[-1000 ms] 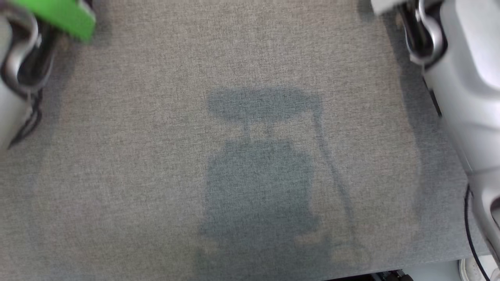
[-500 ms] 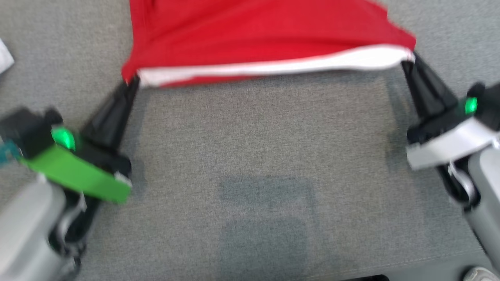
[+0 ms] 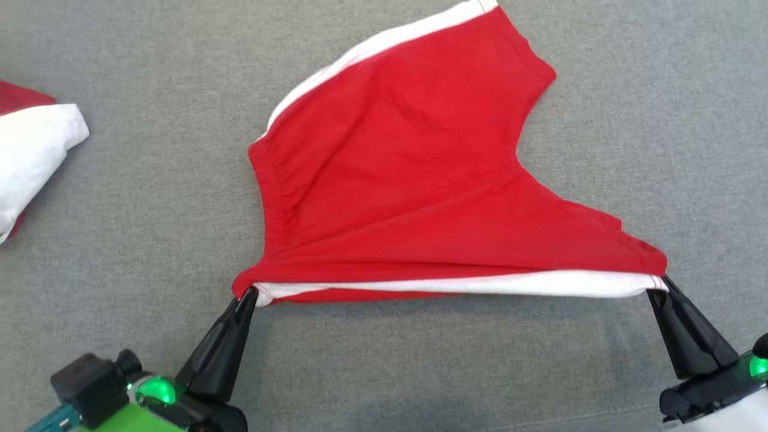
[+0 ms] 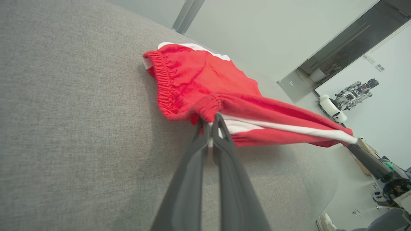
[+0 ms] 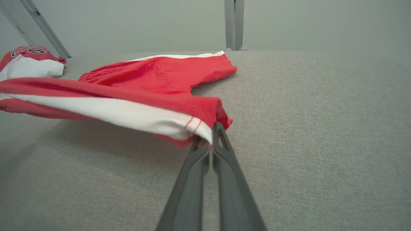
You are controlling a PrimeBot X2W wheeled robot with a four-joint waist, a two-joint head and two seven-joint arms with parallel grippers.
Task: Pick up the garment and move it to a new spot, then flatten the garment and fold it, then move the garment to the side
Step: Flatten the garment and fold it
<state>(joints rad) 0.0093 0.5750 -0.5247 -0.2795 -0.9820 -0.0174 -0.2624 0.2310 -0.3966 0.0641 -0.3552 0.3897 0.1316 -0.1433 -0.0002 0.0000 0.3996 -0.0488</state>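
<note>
Left gripper (image 3: 247, 294): long black tapering jaws, green light (image 3: 157, 390), bright green band (image 3: 129, 421), black camera block (image 3: 90, 376). Right gripper (image 3: 656, 285): same jaws and light, white casing (image 3: 735, 415).

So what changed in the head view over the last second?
Mostly the arms: both grippers drew back over the grey surface, bringing the red shorts fully into view. Nothing was taken or released. As half a second ago, the left gripper and right gripper keep their fingers shut on the shorts' white-striped edge.
</note>
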